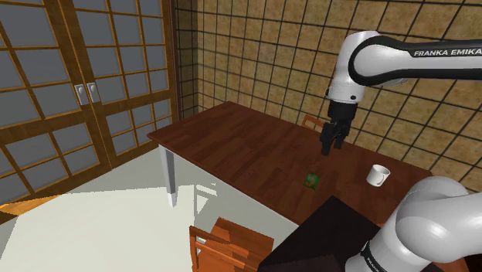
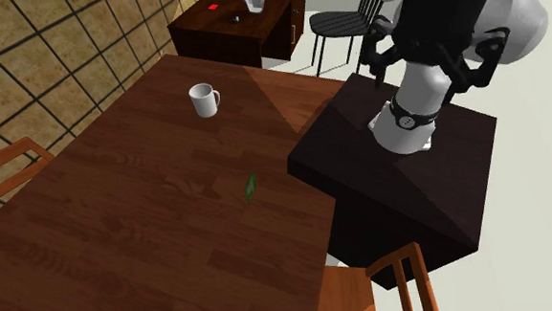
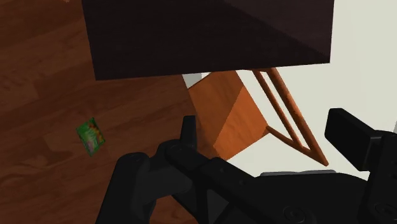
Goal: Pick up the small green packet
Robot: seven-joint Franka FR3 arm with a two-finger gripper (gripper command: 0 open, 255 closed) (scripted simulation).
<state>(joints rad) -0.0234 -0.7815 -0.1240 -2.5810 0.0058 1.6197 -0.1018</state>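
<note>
dark wooden table [image 1: 232, 147] | white mug [image 1: 376, 175] upright on it | orange wooden chair [image 1: 228, 246] beside table | paned sliding doors [image 1: 85, 77] beyond

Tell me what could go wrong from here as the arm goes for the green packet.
1. The packet is small and looks thin on the table; the gripper may scrape the wood or slide over it.
2. The gripper hangs above the table, off to one side of the packet, so a straight drop would likely miss.
3. The packet lies close to the stand; the hand could brush it.
</note>
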